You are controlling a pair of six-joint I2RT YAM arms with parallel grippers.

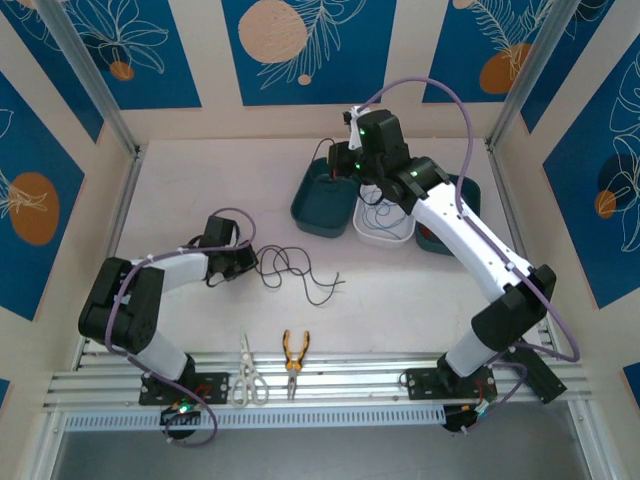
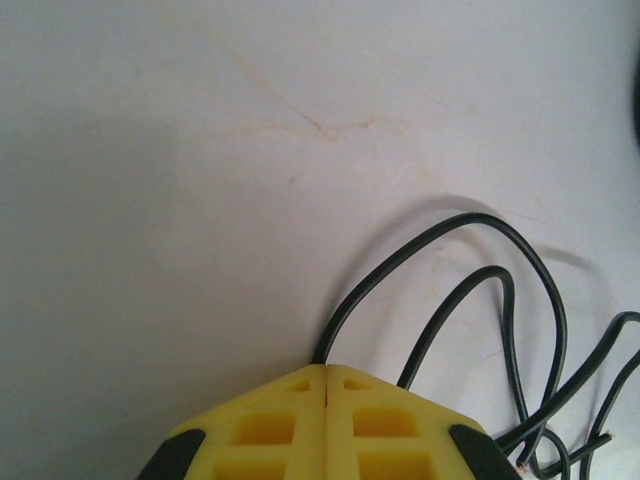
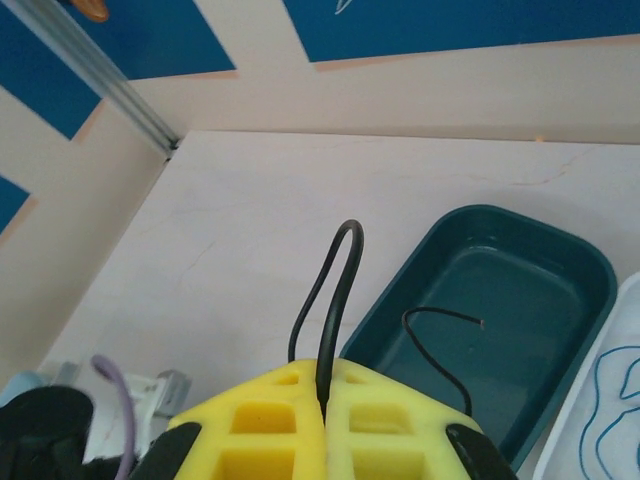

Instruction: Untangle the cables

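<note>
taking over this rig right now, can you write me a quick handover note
Left gripper: shut, pinching a black cable whose loose loops lie on the table.
Right gripper: shut on a second black cable, held up over the teal tray, a free end dangling into it.
Blue cable: lying in the white tray.
Done: these three look separate.
Left, probably: release the second black cable into the teal tray, then clear the first off the table.

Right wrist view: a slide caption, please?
Yellow right gripper shut on a thin black cable by a dark teal plastic tray.
</note>
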